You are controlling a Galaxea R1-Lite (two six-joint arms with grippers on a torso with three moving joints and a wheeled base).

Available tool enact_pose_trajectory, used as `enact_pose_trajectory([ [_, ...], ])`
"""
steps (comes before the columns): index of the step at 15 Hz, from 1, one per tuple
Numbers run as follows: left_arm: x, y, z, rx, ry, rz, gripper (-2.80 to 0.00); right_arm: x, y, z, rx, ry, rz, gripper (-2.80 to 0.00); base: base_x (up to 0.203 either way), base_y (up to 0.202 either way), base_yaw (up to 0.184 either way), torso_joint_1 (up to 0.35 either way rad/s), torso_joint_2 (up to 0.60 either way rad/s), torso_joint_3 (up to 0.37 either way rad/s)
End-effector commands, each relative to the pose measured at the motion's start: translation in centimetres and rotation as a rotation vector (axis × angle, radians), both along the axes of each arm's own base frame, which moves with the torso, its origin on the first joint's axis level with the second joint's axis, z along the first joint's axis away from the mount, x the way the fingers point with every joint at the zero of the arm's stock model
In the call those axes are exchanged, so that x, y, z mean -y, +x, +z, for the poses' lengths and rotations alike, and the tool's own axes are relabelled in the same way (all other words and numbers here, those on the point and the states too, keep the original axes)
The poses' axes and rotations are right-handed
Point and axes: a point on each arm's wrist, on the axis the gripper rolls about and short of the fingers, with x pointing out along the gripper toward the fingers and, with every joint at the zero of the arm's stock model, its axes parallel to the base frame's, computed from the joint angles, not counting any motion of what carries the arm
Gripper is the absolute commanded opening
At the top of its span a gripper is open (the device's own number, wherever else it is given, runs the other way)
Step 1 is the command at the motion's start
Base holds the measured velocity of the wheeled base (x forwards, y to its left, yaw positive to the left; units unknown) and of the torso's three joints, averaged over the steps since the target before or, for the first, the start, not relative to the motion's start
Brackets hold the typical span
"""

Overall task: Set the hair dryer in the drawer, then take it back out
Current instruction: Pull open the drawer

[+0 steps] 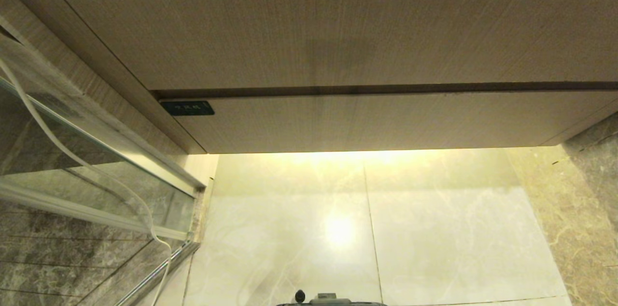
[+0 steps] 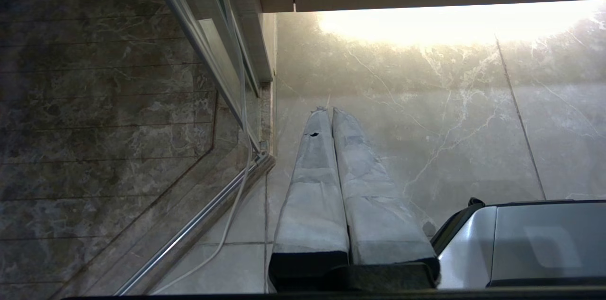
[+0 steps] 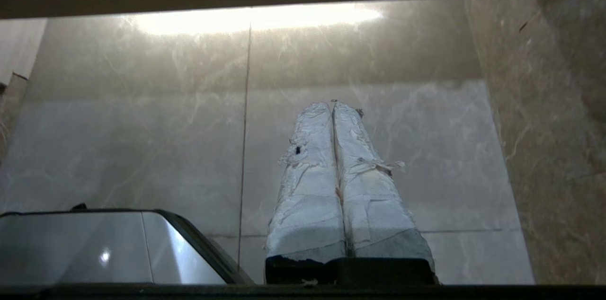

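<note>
While the head camera looks down along a wood-grain vanity front, the drawer (image 1: 386,120) shows as a shallow band beneath a taller plain wood-grain panel (image 1: 314,21), pushed flush and closed, with a small dark label (image 1: 187,108) at its left corner. A warm strip of light glows from under the cabinet onto the glossy pale marble floor tiles (image 1: 434,229), which carry faint veining and thin grout lines and mirror a bright spot of light. To the left runs a glass shower partition (image 1: 96,175) in a metal frame, with darker grey marble tiling behind it, and a thin white cord (image 1: 72,156) trails down in front of the glass to the floor track. Darker brown marble borders the floor on the right. The hair dryer appears in none of the views, so its place cannot be told. Neither arm enters the head view. The left gripper (image 2: 330,110) hangs over the floor beside the shower track, its tape-wrapped fingers pressed together and holding nothing. The right gripper (image 3: 333,102) likewise points at the bare tiles, fingers closed tight on nothing. A grey edge of the robot's base (image 3: 118,243) sits beside each.
</note>
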Motion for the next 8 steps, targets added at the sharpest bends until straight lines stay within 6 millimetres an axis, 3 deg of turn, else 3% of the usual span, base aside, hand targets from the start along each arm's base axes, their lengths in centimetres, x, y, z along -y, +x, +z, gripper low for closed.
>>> enact_pose_trajectory([
  [1, 0.0, 0.0, 0.0, 0.000, -0.001, 0.000, -2.80, 0.0, -1.7, 3.6, 0.072, -0.001, 0.000, -2.80, 0.000, 0.000, 0.000, 0.000, 0.00, 0.000],
  [5, 0.0, 0.0, 0.0, 0.000, 0.001, 0.000, -2.80, 0.0, -7.0, 7.9, 0.005, -0.004, 0.020, -2.80, 0.000, 0.000, 0.000, 0.000, 0.00, 0.000],
  [8, 0.0, 0.0, 0.0, 0.000, -0.001, 0.000, -2.80, -0.1, -9.5, 10.2, -0.041, -0.002, 0.029, -2.80, 0.000, 0.000, 0.000, 0.000, 0.00, 0.000],
])
